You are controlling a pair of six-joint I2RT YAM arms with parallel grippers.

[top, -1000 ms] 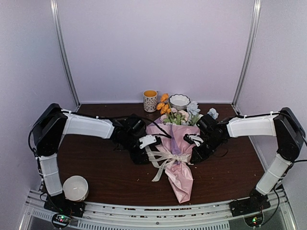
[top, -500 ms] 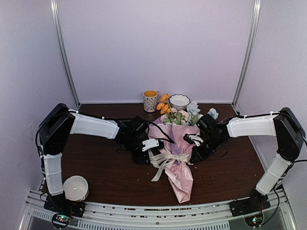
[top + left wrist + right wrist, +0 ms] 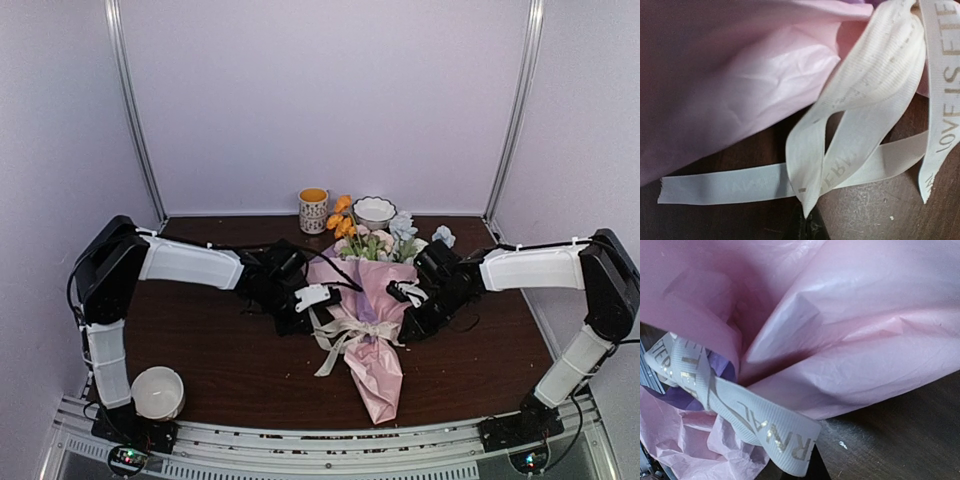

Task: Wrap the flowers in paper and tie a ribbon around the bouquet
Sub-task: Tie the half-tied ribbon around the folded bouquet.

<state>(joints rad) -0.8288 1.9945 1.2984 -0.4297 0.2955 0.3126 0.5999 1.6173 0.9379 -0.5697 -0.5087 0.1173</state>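
The bouquet lies in the middle of the table, a cone of pink paper with its narrow end toward me. The flowers show at its far end. The cream ribbon goes round its waist, with tails hanging to the left. My left gripper is at the bouquet's left side, shut on the tip of a ribbon loop that runs into its fingertips. At the right side, my right gripper is shut on another ribbon loop printed with gold letters.
A patterned mug and a small white bowl stand at the back, behind the flowers. A larger white bowl sits near the left arm's base. A metal rail runs along the front table edge.
My left gripper has shut on a ribbon loop. The right gripper stayed shut on its loop and shifted slightly to the right.
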